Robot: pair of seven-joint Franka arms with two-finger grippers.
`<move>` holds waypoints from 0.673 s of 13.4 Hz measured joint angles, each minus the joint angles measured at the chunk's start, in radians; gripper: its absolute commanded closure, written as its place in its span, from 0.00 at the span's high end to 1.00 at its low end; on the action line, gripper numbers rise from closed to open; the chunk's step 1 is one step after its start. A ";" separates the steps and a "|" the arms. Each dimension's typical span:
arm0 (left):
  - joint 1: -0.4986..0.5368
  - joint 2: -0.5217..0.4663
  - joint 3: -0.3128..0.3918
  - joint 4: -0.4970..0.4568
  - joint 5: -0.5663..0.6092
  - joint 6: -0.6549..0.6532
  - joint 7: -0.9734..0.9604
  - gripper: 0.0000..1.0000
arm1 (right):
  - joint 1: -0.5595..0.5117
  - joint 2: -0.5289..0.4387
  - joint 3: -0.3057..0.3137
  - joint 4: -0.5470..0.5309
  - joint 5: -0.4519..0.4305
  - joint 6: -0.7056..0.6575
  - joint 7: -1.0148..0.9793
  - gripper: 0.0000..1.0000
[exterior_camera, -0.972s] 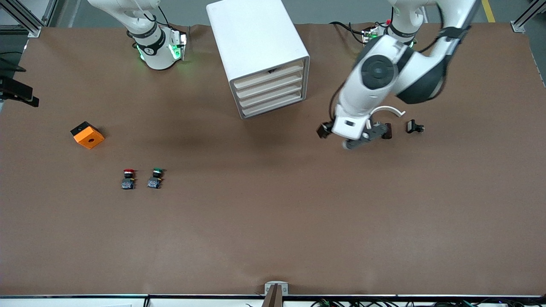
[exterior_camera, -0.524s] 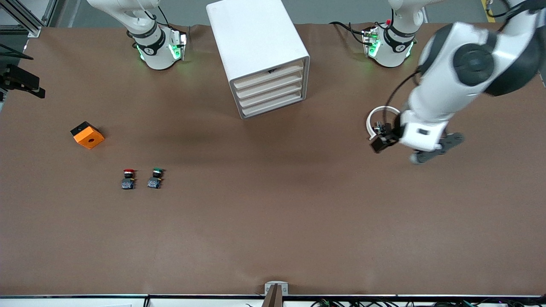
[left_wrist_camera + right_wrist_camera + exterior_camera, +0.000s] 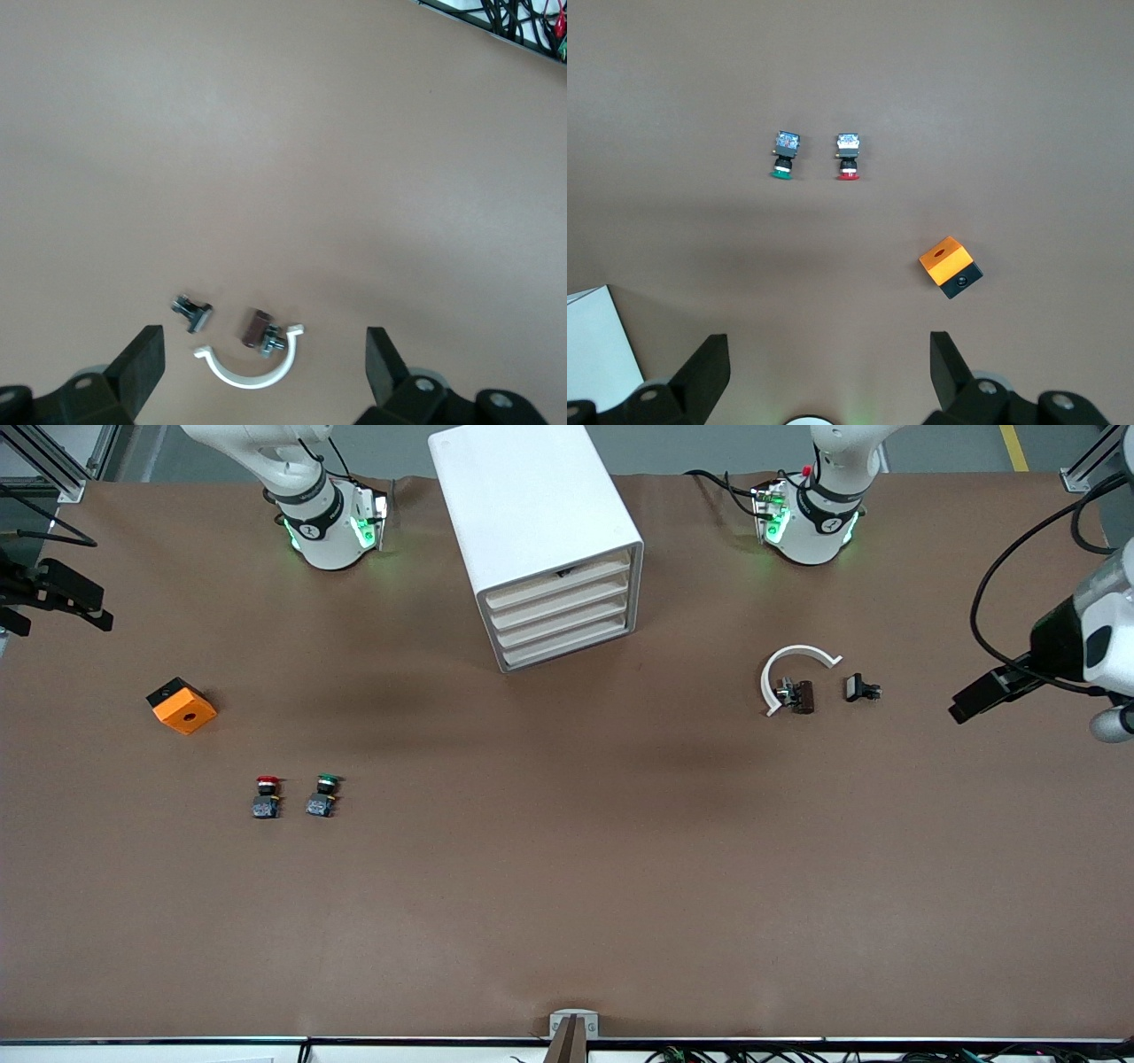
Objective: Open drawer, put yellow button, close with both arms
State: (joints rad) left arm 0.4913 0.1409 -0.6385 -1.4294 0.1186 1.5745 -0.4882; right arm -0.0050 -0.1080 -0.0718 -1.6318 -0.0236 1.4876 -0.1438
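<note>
The white cabinet [image 3: 532, 505] stands between the two arm bases. Its top drawer [image 3: 560, 583] is pushed in, like the three below it. The yellow button is in view on the table. My left gripper [image 3: 1114, 724] hangs at the left arm's end of the table, partly cut off by the frame edge. In the left wrist view it [image 3: 263, 354] is open and empty, high above small parts. My right gripper [image 3: 62, 593] is up high at the right arm's end. In the right wrist view it [image 3: 828, 350] is open and empty.
A red-capped button [image 3: 266, 797] and a green-capped button [image 3: 323, 795] stand side by side; both show in the right wrist view. The yellow button, an orange and black box [image 3: 182, 706], lies nearby. A white half-ring clip [image 3: 784, 664], a brown part [image 3: 802, 695] and a small black part [image 3: 859, 688] lie toward the left arm's end.
My left arm has swung away from over the half-ring clip to the left arm's end of the table. The right gripper has drifted a little. The drawers have not moved.
</note>
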 measured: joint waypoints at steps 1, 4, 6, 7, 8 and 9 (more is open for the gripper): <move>-0.040 -0.015 0.059 0.000 0.000 -0.012 0.069 1.00 | 0.000 -0.003 0.000 -0.004 0.000 0.002 0.000 1.00; -0.237 -0.068 0.316 0.000 -0.012 -0.081 0.247 1.00 | 0.000 -0.003 0.000 -0.006 0.000 0.005 0.000 1.00; -0.300 -0.100 0.409 -0.007 -0.047 -0.116 0.327 1.00 | 0.000 -0.003 0.000 -0.007 0.000 0.006 0.000 1.00; -0.320 -0.121 0.441 -0.023 -0.068 -0.127 0.356 1.00 | 0.000 -0.003 0.000 -0.007 0.000 0.006 0.000 1.00; -0.335 -0.148 0.468 -0.048 -0.084 -0.131 0.381 1.00 | 0.000 -0.003 -0.001 -0.008 0.000 0.006 0.000 1.00; -0.349 -0.179 0.491 -0.081 -0.094 -0.134 0.408 1.00 | 0.000 -0.004 -0.001 -0.008 0.001 0.006 0.000 1.00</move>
State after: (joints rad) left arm 0.1427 -0.0383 -0.1477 -1.5102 0.0244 1.4400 -0.0804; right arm -0.0050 -0.1115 -0.0726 -1.6403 -0.0230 1.4939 -0.1438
